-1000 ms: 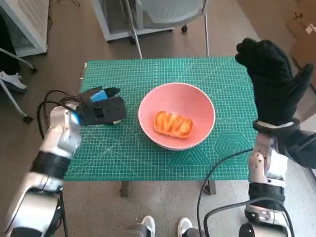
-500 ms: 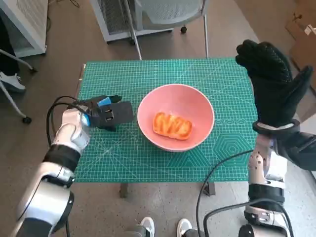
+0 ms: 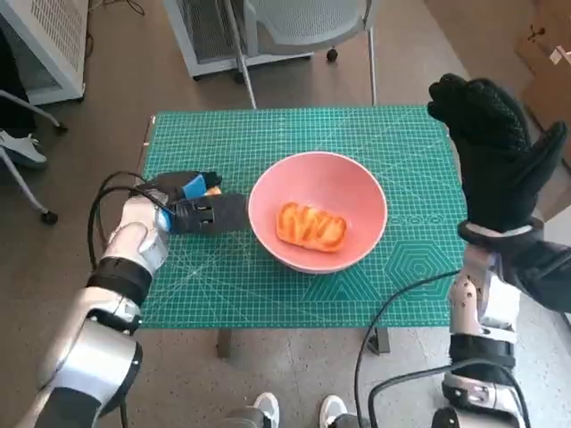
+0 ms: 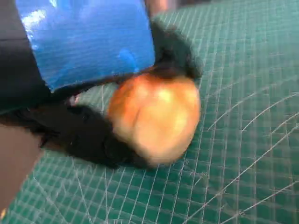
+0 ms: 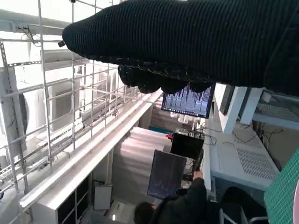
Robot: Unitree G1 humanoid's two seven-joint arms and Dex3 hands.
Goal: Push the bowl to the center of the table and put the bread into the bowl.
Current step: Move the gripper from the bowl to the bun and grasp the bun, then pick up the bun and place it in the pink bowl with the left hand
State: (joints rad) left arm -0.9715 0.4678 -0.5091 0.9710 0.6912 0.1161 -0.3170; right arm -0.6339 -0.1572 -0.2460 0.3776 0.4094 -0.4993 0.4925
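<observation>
A pink bowl [image 3: 321, 176] stands near the middle of the green mat [image 3: 268, 134], with a striped orange bread [image 3: 310, 226] lying inside it. My left hand [image 3: 192, 209] lies on the mat just left of the bowl, its black housing at the bowl's rim. In the left wrist view its black fingers [image 4: 88, 140] curl round a smooth golden bun [image 4: 156, 119] under the blue-taped back [image 4: 84, 42]; a sliver of that bun [image 3: 211, 189] shows in the head view. My right hand [image 3: 495, 152] is raised over the table's right edge with fingers spread, holding nothing [image 5: 187, 42].
A chair [image 3: 268, 27] stands behind the table's far edge. A shoe [image 3: 18, 147] shows on the floor at the left, and two feet [image 3: 268, 406] below the near edge. The right wrist view shows a person [image 5: 187, 205] among monitors.
My left hand has come down onto the mat, and its black housing reaches the bowl's left rim. The bowl, its bread and my right hand have stayed put.
</observation>
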